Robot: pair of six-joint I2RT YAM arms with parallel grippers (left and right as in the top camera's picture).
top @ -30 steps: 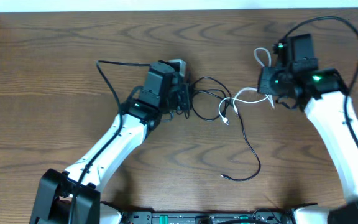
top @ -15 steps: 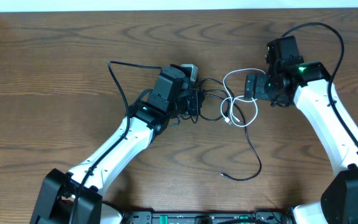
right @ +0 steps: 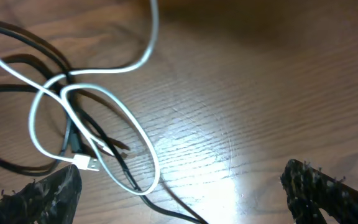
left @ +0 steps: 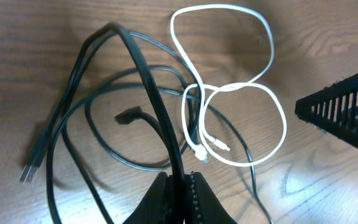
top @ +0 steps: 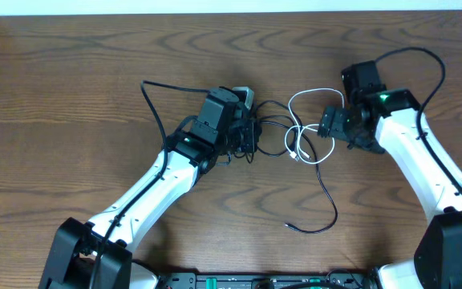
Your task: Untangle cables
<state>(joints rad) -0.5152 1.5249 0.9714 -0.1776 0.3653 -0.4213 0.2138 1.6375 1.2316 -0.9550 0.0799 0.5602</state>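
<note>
Black cable [top: 324,193] partly hidden under left gripper [top: 250,133], pinched there; white cable [left: 272,112] double-looped across it; right gripper [right: 182,184] wide apart, empty.

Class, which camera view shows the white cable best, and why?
The left wrist view: the white cable shows whole and large, with both loops and its plug ends. The overhead view shows most of it too, but small. The right wrist view shows it close, with the upper loop cut off by the frame.
</note>
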